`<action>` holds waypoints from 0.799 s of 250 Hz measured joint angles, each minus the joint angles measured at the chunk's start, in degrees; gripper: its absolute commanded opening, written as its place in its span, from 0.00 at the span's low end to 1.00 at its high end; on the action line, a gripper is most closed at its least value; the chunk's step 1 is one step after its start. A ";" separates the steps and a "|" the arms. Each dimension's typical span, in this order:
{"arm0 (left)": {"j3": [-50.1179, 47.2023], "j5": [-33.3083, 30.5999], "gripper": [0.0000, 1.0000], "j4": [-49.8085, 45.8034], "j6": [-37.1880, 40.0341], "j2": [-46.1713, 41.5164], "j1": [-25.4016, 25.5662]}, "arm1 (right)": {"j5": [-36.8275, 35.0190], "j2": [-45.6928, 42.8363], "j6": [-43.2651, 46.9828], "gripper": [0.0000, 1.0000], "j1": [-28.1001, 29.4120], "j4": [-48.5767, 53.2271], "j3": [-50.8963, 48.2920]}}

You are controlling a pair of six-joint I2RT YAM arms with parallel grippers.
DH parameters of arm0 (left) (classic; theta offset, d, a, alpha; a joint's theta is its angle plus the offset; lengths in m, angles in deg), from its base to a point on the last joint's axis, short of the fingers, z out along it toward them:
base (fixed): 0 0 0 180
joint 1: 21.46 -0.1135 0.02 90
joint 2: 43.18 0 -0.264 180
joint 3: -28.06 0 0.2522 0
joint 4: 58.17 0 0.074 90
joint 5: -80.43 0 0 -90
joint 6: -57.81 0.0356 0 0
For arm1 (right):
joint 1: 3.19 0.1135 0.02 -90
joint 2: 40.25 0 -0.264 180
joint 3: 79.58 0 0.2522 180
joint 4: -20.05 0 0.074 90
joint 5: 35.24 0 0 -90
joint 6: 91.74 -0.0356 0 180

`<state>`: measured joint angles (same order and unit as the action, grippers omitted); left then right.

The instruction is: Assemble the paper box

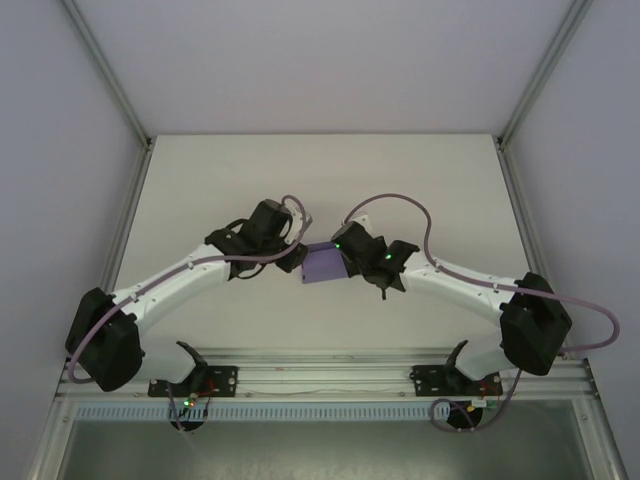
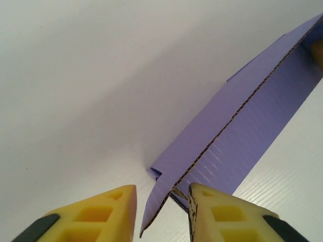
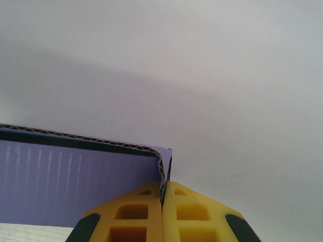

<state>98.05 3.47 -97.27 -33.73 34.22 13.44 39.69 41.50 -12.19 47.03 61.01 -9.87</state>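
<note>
The purple paper box (image 1: 324,265) lies mid-table between my two grippers. In the left wrist view it is a long folded card piece (image 2: 252,116) with raw corrugated edges. My left gripper (image 2: 162,187) is at its near end. The jaws stand apart, and a loose end flap (image 2: 157,204) hangs between the yellow fingers (image 2: 101,217), close to the left one and clear of the right. My right gripper (image 3: 162,184) is shut on the folded corner of the box wall (image 3: 75,181). From above, the left gripper (image 1: 298,262) and right gripper (image 1: 348,262) flank the box.
The white table (image 1: 320,170) stretches beyond the box to the back wall. Metal frame posts (image 1: 125,115) rise along both sides. The arm bases sit on an aluminium rail (image 1: 320,380) at the near edge.
</note>
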 measured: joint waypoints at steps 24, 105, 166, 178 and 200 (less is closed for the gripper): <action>0.02 -0.09 0.19 -0.85 -0.39 0.26 0.00 | 0.02 0.00 0.00 0.00 0.00 0.00 0.00; 2.38 -1.36 0.00 -2.99 -4.31 2.16 1.01 | 0.00 -0.02 -0.44 0.00 0.00 0.02 0.00; 4.50 -2.03 0.00 -3.50 -17.29 4.39 2.29 | -1.29 -0.39 -3.08 0.00 0.13 1.31 0.00; 4.35 -2.19 0.00 -2.82 -20.44 4.55 2.36 | -1.66 -0.50 -3.85 0.00 0.39 1.46 -0.09; 3.34 -2.89 0.00 -0.50 -25.88 4.61 2.40 | -2.75 -0.85 -5.05 0.00 1.16 1.16 -0.76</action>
<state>101.40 0.58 -97.78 -59.61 38.84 15.84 36.94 40.65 -17.24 48.19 62.17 -10.64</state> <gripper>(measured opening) 0.063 0.041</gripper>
